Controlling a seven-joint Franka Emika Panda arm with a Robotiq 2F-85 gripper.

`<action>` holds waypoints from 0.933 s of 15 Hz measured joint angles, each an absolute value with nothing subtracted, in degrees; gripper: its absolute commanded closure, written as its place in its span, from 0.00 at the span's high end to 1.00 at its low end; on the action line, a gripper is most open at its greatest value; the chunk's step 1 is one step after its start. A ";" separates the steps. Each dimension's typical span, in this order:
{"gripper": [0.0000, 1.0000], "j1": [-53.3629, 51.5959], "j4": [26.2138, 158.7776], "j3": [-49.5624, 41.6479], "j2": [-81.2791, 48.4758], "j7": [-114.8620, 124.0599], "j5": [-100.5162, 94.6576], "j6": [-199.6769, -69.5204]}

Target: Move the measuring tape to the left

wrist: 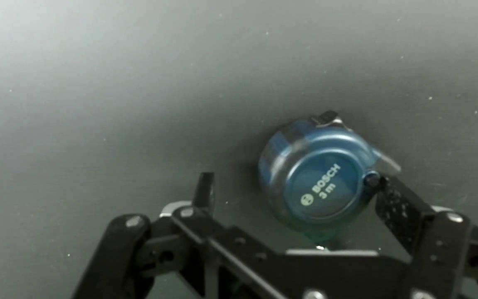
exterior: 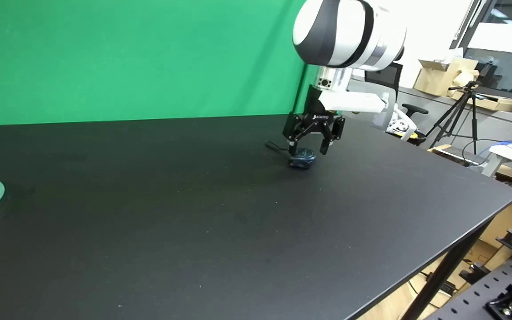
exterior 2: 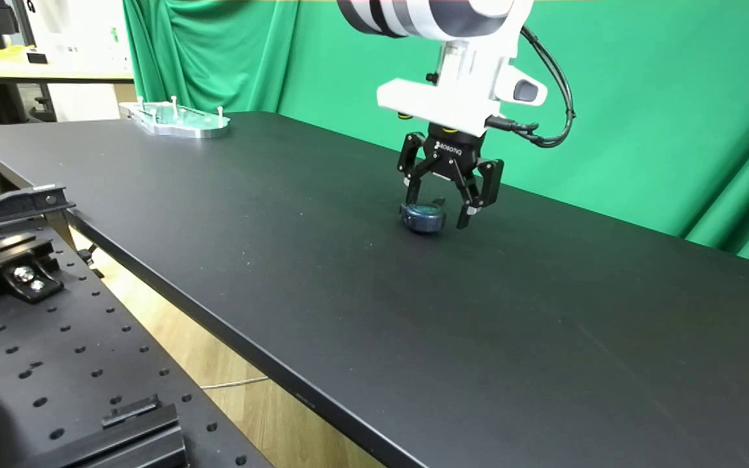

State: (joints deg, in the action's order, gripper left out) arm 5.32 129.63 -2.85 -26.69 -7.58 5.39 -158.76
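In an exterior view, my black two-fingered pincer (exterior: 308,152) stands with jaws apart over the smooth black table (exterior: 149,222), the rounded dark-blue measuring tape (exterior: 302,158) lying by one fingertip. In an exterior view, a green cloth curtain (exterior 2: 212,58) hangs beyond the table. In the wrist view, the tape, marked BOSCH 3 m, sits between my spread fingertips, just beside one; whether they touch I cannot tell.
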 measured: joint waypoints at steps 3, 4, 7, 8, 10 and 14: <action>1.00 4.75 129.49 -2.82 -26.88 -7.46 4.91 -158.62; 1.00 4.59 129.49 -2.82 -26.89 -7.22 4.48 -158.53; 0.68 4.14 129.47 -2.84 -26.89 -6.66 3.90 -158.15; 0.60 4.06 129.45 -2.84 -26.89 -6.44 3.59 -158.01; 0.53 3.96 129.23 -2.81 -26.79 -6.19 3.40 -157.80; 0.42 4.02 128.37 -2.99 -26.45 -6.09 3.30 -157.25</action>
